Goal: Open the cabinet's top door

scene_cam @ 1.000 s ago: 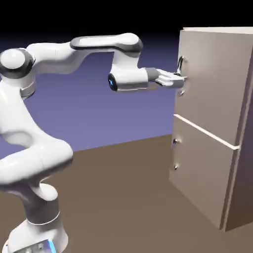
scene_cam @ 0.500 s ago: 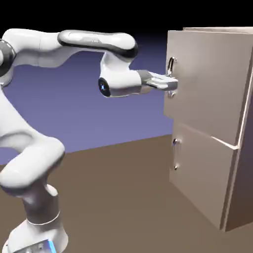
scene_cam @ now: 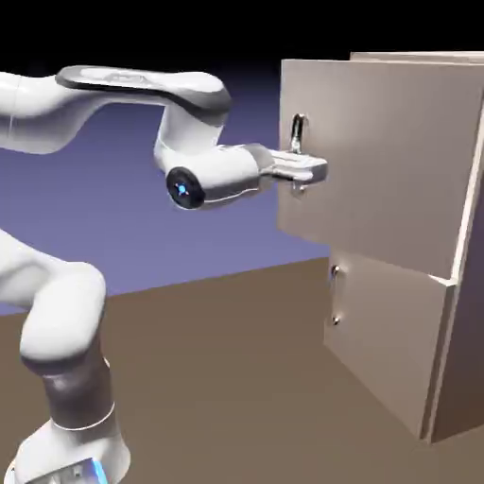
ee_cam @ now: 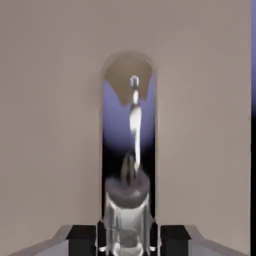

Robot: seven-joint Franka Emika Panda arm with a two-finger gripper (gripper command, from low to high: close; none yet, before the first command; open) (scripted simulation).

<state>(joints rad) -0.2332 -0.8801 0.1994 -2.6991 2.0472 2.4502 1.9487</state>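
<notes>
Now the top door (scene_cam: 378, 161), upper right of the exterior view, stands swung further out from the cabinet (scene_cam: 468, 284) than a second ago (progress), with the gripper (scene_cam: 307, 170) clenched on its silver handle (ee_cam: 134, 125).

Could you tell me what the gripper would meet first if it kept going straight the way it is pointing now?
The gripper is shut on the silver bar handle, so nothing lies between. Straight ahead, just behind the handle, is the top door panel; depth is hard to judge.
</notes>
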